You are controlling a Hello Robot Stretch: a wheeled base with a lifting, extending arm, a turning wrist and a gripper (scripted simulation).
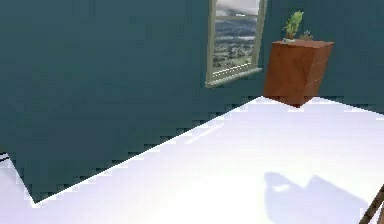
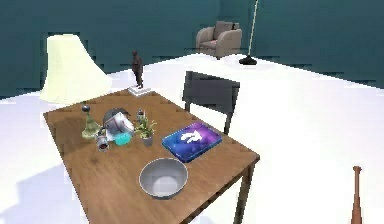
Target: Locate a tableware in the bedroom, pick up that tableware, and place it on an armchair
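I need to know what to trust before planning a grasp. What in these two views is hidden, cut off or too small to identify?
Arm side view: cluster of small items on the brown wooden table, too small to name.
Arm side view: thin floor lamp, top cut off by the upper edge.
Arm side view: brown wooden club-shaped stick, lower end cut off by the bottom edge.

I record one brown wooden table (image 2: 215, 165) standing on a white floor (image 2: 300, 110). My landmark is a grey metal bowl (image 2: 163, 178) near the table's front edge. Behind and right of the bowl lies a flat blue-purple item (image 2: 194, 140). Directly behind the bowl stands a small potted plant (image 2: 147, 127). Behind and left of the bowl is a cluster: a grey angular object (image 2: 118, 122), a small turquoise piece (image 2: 123, 140) and a greenish vessel (image 2: 90, 124).
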